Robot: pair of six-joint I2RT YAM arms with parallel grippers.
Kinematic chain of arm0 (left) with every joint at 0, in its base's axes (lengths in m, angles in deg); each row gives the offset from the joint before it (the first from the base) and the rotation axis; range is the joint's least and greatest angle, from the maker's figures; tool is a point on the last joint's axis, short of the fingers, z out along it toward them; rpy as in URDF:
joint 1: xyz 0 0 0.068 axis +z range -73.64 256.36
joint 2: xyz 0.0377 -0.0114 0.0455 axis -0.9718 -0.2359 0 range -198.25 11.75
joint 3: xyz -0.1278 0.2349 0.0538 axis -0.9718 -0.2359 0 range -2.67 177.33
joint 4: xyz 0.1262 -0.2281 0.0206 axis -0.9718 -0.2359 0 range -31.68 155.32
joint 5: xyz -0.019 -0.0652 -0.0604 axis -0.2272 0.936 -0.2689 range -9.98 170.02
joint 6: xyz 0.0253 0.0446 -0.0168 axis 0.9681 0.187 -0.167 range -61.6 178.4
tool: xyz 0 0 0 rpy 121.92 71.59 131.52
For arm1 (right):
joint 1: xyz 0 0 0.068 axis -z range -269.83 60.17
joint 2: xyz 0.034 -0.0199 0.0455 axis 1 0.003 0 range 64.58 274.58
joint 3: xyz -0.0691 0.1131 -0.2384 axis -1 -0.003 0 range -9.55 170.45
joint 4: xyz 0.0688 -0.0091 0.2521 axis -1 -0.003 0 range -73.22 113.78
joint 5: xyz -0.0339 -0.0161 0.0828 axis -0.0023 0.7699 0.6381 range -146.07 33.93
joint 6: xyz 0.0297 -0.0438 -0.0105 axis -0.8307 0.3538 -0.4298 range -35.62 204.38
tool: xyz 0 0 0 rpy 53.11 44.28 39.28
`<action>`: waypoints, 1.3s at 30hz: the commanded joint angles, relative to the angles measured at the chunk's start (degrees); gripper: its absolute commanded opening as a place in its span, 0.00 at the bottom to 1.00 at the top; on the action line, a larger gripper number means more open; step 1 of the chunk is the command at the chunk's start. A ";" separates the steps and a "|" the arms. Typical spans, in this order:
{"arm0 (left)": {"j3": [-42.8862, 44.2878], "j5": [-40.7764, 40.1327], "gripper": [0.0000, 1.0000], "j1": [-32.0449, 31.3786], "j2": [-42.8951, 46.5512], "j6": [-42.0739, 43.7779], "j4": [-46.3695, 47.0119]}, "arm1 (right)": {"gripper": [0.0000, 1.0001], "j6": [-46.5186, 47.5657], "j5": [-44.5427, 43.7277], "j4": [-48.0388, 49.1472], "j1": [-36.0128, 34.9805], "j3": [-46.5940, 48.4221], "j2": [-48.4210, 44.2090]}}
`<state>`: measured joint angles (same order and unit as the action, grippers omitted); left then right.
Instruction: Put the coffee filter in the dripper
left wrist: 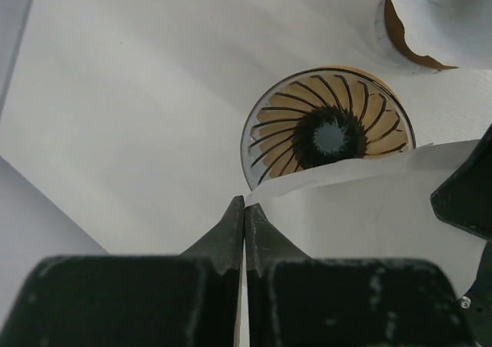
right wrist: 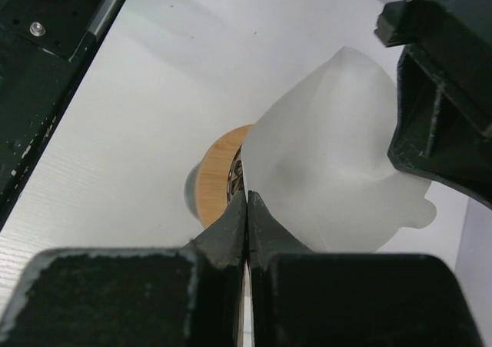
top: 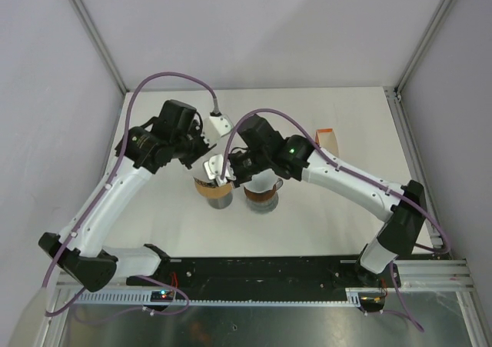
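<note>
A white paper coffee filter [top: 217, 168] [left wrist: 369, 216] [right wrist: 338, 155] hangs spread between my two grippers, just above the dripper. The dripper [top: 217, 195] [left wrist: 330, 135] is a glass cone with dark spiral ribs and a wooden ring [right wrist: 219, 174]. Part of its mouth is covered by the filter. At the filter's left edge my left gripper [top: 203, 153] [left wrist: 244, 202] is shut on the paper. My right gripper [top: 234, 171] [right wrist: 247, 197] is shut on the opposite edge. Each gripper's black body shows in the other's wrist view.
A second dripper [top: 261, 196] [left wrist: 415, 24] with a white filter in it stands right beside the first, on its right. A small brown and white pack [top: 330, 139] lies at the back right. The table's back wall and side posts are near.
</note>
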<state>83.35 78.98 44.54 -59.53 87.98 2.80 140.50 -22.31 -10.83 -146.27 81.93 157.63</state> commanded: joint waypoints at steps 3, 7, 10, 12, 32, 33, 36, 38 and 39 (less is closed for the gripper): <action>-1.04 3.15 0.00 3.03 -1.50 1.27 0.59 | 0.00 -1.06 0.16 -1.79 0.55 -0.83 1.75; -2.69 4.24 0.00 3.20 -1.98 1.23 1.57 | 0.00 -1.21 -0.11 -1.78 1.18 -1.27 2.64; -3.77 4.94 0.00 3.24 -2.44 1.05 2.03 | 0.00 -1.66 0.32 -1.78 1.97 -1.35 3.16; -4.59 5.62 0.00 3.25 -2.67 1.02 2.35 | 0.00 -1.92 0.32 -1.73 2.22 -1.38 3.35; -4.28 7.38 0.41 3.24 -3.57 0.88 3.28 | 0.47 -6.70 1.83 5.06 1.49 -4.26 -1.71; -3.88 7.37 0.47 3.24 -3.45 0.86 3.28 | 0.50 -7.06 2.14 5.25 1.42 -4.28 -1.99; -2.89 7.04 0.57 3.25 -3.11 0.79 3.31 | 0.55 -8.42 2.60 5.85 1.24 -4.06 -2.78; -2.44 6.60 0.62 3.25 -2.81 0.82 3.29 | 0.57 -9.50 2.78 5.91 1.18 -3.82 -3.29; -2.26 6.41 0.65 3.29 -2.63 0.87 3.24 | 0.57 -9.87 3.05 5.67 1.17 -3.66 -3.48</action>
<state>77.82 85.27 47.43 -63.36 88.46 4.79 133.44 -21.32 -7.18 -144.70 77.45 156.98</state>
